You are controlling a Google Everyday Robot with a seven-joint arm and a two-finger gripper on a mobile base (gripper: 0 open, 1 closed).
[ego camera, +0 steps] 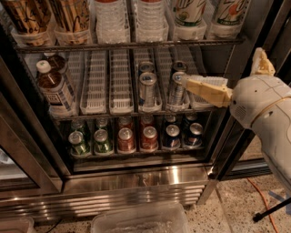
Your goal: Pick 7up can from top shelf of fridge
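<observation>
Up on the top shelf (127,45) of the fridge (136,178), your 7up can (188,11) stands upright in a clear tray near the right end, and a second 7up can (229,13) stands just beside it, further right. Only their lower halves show. To their left on that shelf you have two clear bottles (109,18) and, at the far left, tall brown-patterned cans (27,16).

Your gripper (200,87) is one rack lower, reaching in from the right at the level of the middle rack (136,110). Its tip is at the top of a silver-blue can (176,88) at the front of its lane, touching it or just short of it; you cannot tell which. The gripper is spread wide open. It holds nothing you can see, and it sits well below the 7up cans.

Another silver-blue can (148,88) stands one lane to the left, and a brown bottle (54,88) stands at the far left of that rack. On the bottom rack you see short green cans (78,142), red cans (126,139) and dark cans (172,135). A clear plastic bin (138,220) sits on the floor in front.
</observation>
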